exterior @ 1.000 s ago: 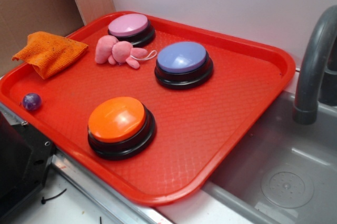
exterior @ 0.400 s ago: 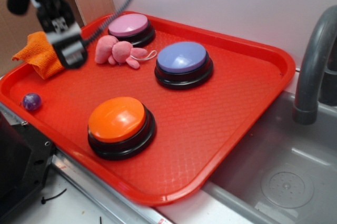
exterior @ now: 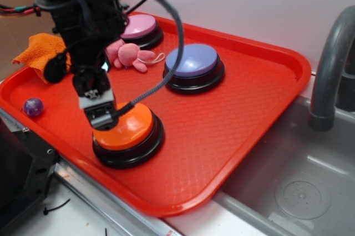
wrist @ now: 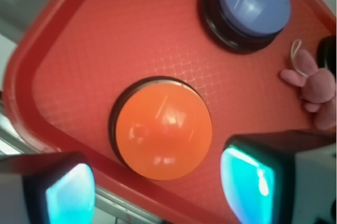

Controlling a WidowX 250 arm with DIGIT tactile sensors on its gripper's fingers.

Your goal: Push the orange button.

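The orange button (exterior: pixel 134 127), a glossy orange dome on a black base, sits near the front edge of the red tray (exterior: pixel 260 114). My gripper (exterior: pixel 102 115) hangs over the button's left part, pointing down. In the wrist view the button (wrist: pixel 164 130) lies a little below and ahead of the gripper (wrist: pixel 158 192). The two turquoise pads (wrist: pixel 245 184) stand wide apart with nothing between them, so the gripper is open and empty. The arm hides part of the button's left side in the exterior view.
On the tray are a blue-purple button (exterior: pixel 192 61), a pink button (exterior: pixel 140 26), a pink plush toy (exterior: pixel 130 54), an orange folded cloth (exterior: pixel 39 51) and a small purple ball (exterior: pixel 33 106). A grey faucet (exterior: pixel 330 69) and sink (exterior: pixel 299 186) are at the right.
The arm came into view at the upper left, then moved down and to the right, from beside the orange cloth to over the orange button.
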